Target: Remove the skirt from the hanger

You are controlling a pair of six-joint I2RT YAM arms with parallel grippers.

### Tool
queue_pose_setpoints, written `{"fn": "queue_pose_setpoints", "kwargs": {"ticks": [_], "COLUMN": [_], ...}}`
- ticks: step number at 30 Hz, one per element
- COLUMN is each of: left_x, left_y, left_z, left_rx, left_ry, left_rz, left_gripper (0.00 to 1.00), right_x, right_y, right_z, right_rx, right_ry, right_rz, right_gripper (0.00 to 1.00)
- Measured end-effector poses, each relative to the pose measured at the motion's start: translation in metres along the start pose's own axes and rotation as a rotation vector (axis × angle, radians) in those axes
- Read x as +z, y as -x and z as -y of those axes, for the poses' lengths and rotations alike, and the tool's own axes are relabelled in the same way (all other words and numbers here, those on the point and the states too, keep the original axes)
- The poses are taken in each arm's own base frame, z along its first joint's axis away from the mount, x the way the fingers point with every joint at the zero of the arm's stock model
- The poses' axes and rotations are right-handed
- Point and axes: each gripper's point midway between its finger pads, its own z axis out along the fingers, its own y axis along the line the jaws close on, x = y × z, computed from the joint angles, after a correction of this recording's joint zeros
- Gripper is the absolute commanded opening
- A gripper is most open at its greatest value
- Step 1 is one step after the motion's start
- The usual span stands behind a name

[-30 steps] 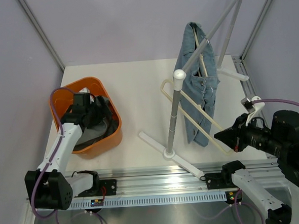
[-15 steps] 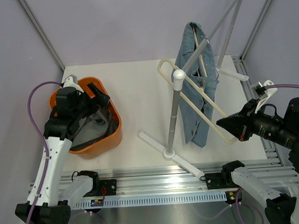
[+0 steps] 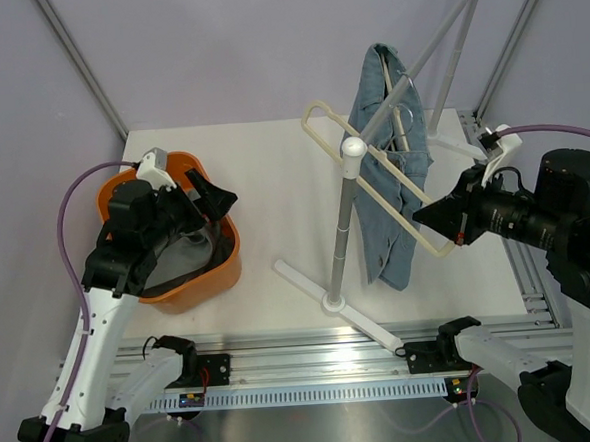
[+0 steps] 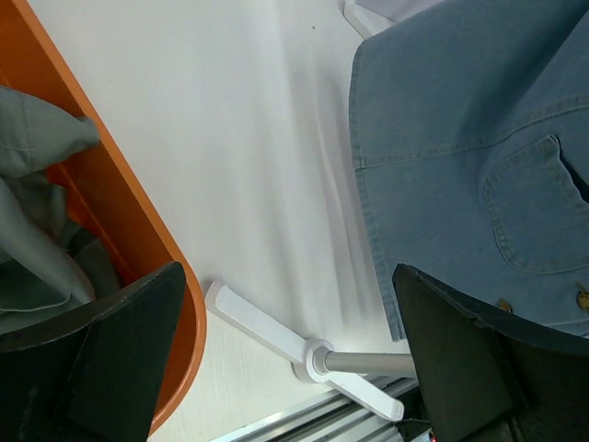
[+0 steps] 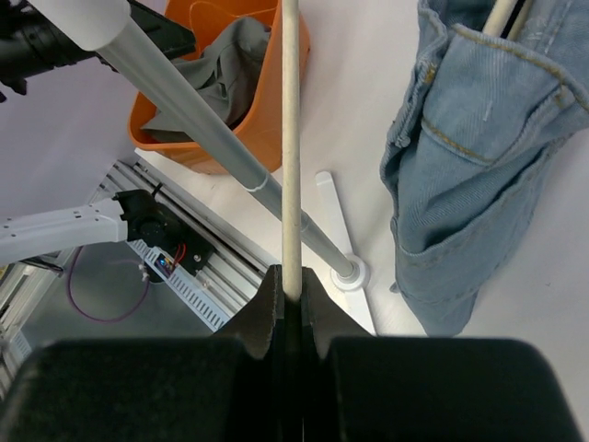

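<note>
A blue denim skirt [image 3: 392, 175] hangs from the white rack's sloping rail [image 3: 434, 42]; it also shows in the left wrist view [image 4: 479, 166] and the right wrist view [image 5: 479, 138]. My right gripper [image 3: 446, 227] is shut on the bar of a long cream hanger [image 3: 307, 123], right of the skirt's lower half. In the right wrist view the jaws [image 5: 292, 295] are closed on that bar [image 5: 291, 138]. My left gripper [image 3: 213, 191] is open and empty above the right rim of the orange basket [image 3: 179, 293], its fingers wide apart [image 4: 294, 359].
The rack's post [image 3: 354, 149] stands mid-table on a straight bar foot [image 3: 332, 301], which also shows in the left wrist view [image 4: 317, 359]. Grey clothes [image 3: 182, 253] lie in the basket. A metal rail [image 3: 304, 366] runs along the near edge.
My left gripper rose out of the basket and moved right over its rim. My right gripper moved farther back with the cream hanger, whose far end swung up and left.
</note>
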Motion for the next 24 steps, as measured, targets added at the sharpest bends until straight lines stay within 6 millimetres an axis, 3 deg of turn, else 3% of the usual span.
{"fn": "queue_pose_setpoints", "kwargs": {"ticks": [9,24], "left_x": [0.002,0.004], "left_y": [-0.008,-0.008], "left_z": [0.010,0.013], "left_rx": [0.007,0.009], "left_ry": [-0.056,-0.068], "left_rz": [-0.024,-0.026], "left_gripper": [0.99,0.99], "right_x": [0.007,0.017], "right_y": [0.009,0.002], "right_z": [-0.008,-0.012], "right_rx": [0.008,0.023], "right_ry": [0.055,0.117], "right_rz": [0.010,-0.047], "right_gripper": [0.00,0.00]}}
